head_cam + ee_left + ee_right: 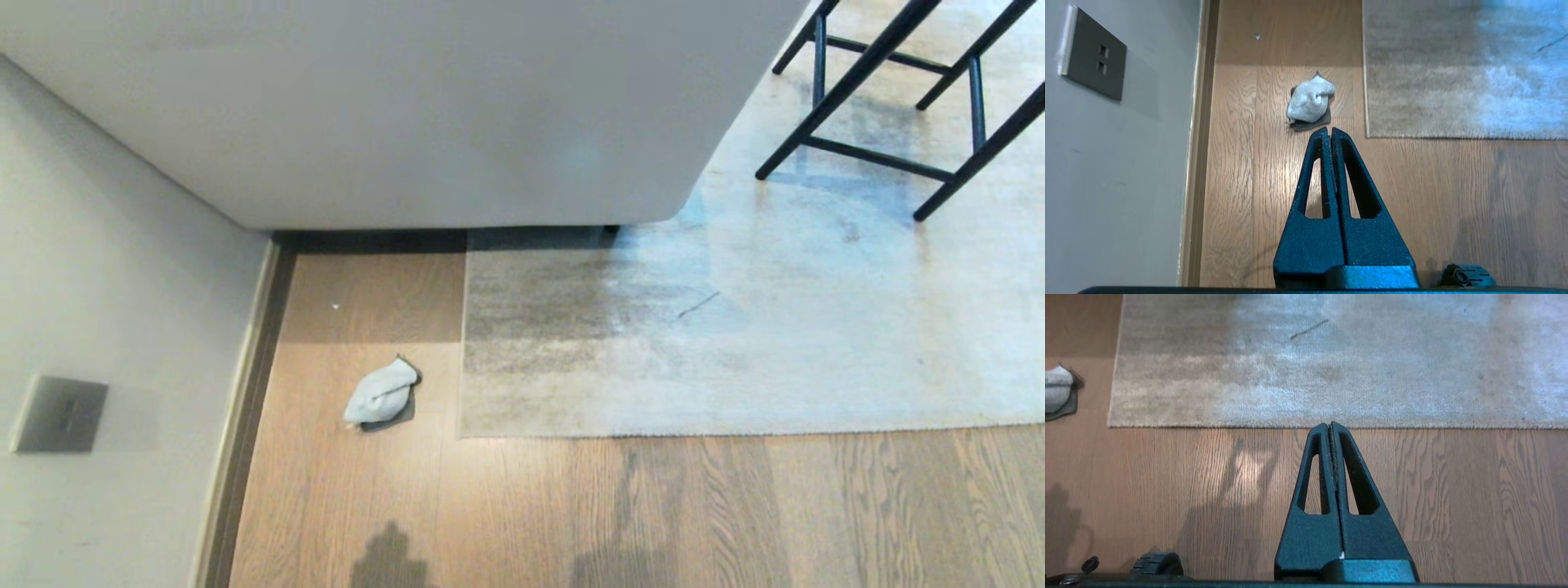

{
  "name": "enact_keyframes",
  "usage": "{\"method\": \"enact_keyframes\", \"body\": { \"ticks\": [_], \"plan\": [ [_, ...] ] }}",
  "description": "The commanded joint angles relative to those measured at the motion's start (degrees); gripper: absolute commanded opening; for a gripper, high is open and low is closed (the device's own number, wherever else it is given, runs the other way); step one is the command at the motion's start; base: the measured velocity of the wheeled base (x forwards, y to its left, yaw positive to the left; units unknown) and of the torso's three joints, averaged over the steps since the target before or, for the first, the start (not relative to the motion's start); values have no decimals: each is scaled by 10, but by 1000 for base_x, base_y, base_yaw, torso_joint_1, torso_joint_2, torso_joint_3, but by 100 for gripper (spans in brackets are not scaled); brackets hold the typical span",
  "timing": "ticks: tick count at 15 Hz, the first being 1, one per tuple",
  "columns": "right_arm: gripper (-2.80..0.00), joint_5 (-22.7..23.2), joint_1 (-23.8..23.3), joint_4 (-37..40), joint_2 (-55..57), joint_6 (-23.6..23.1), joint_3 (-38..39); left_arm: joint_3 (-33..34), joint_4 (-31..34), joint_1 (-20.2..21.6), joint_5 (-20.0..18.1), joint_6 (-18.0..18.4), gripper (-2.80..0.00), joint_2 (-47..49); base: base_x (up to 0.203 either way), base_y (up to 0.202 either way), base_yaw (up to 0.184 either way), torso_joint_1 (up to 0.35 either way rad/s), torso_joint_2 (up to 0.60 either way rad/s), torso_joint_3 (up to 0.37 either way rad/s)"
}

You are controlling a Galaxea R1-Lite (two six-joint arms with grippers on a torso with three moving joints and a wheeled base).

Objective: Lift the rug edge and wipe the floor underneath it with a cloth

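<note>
Hovering clenched and empty, our left gripper faces the cloth, our right gripper the rug edge (one job each, we judge).

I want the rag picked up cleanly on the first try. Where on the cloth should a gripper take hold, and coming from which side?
Probably from straight above, pinching the raised, bunched pale hump of the cloth. It lies crumpled on the floor, apart from the rug edge, with only a thin dark layer flat underneath. The shut left gripper must open first.
</note>
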State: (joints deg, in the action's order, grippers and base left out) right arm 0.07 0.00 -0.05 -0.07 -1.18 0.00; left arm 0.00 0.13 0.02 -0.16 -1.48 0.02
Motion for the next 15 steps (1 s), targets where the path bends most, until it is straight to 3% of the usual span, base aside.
{"method": "enact_keyframes", "body": {
  "ticks": [1,15],
  "plan": [
    [-280,0,0,0,1,0,0,0,0,0,1,0,-280,0,0,0,0,7,2,208],
    [-280,0,0,0,1,0,0,0,0,0,1,0,-280,0,0,0,0,2,2,202]
  ]
}}
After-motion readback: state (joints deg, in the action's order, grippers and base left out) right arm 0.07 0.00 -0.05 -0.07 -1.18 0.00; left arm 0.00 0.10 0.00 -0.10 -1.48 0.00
